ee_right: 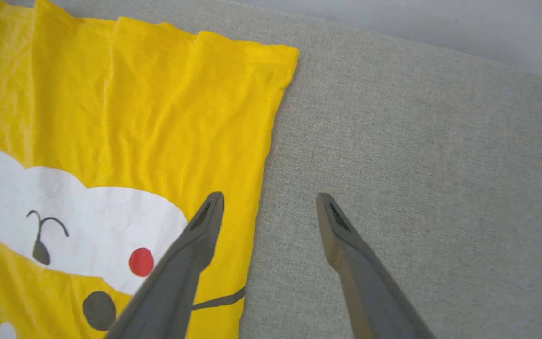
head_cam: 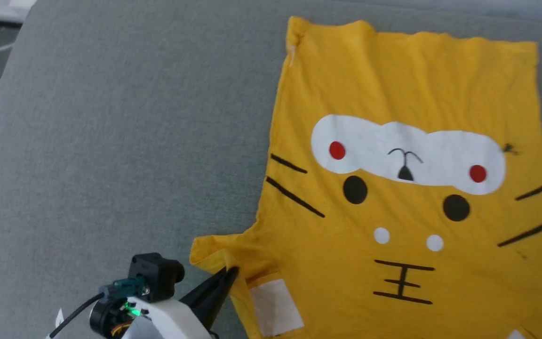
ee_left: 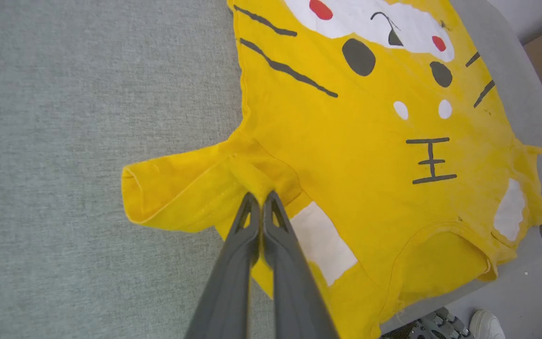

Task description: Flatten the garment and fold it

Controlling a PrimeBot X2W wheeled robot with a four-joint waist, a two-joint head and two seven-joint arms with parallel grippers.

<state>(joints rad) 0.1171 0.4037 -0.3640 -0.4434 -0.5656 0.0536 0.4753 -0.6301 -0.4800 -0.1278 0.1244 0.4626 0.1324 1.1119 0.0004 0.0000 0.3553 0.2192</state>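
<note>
Yellow shirt (head_cam: 407, 94) spread on the grey surface (head_cam: 111, 141); my left tool (ee_left: 261, 194) pinches its near-left sleeve, my right tool (ee_right: 269, 197) hangs wide open, empty, over its right edge.

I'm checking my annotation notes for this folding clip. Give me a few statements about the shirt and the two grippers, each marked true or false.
1. The left gripper is shut, its tips pinching the garment beside the sleeve. True.
2. The right gripper is clamped on the garment's hem. False: it is open, with one finger over the garment's edge and the other over the grey surface.
3. The garment lies printed side up. True.
4. The garment is already folded in half. False: its body lies spread out with the whole print showing.
</note>
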